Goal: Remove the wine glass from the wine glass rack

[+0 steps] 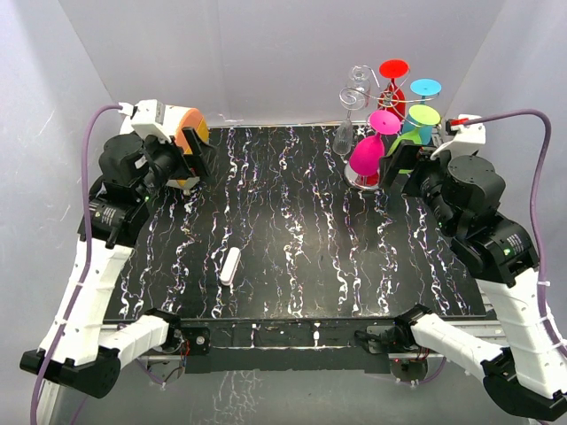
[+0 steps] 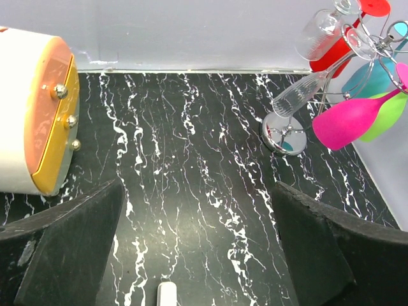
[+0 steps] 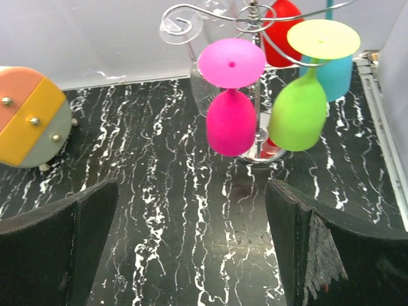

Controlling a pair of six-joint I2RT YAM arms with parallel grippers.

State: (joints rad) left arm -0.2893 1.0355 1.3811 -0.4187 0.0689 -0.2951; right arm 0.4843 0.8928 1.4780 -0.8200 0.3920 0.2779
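Silver rack (image 2: 284, 132) at the desk's (image 1: 283, 266) far right is hanging glasses (image 3: 298, 115) bowl-down by their feet, pink glass (image 3: 231, 122) nearest the right tool (image 3: 191, 245), which, like the left tool (image 2: 197, 248), is standing open.

The rack (image 1: 355, 88) stands at the table's (image 1: 292, 230) far right, glasses (image 1: 368, 152) hanging from it. A drum (image 1: 191, 126) sits far left. A small bar (image 1: 231, 266) lies near the front

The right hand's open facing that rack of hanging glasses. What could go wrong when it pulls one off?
The pink glass hangs right beside the green glass; the open right hand closing on one may knock the other. The rack stands on one thin pole and a small round base, so a sideways pull could tip it, glasses and all.
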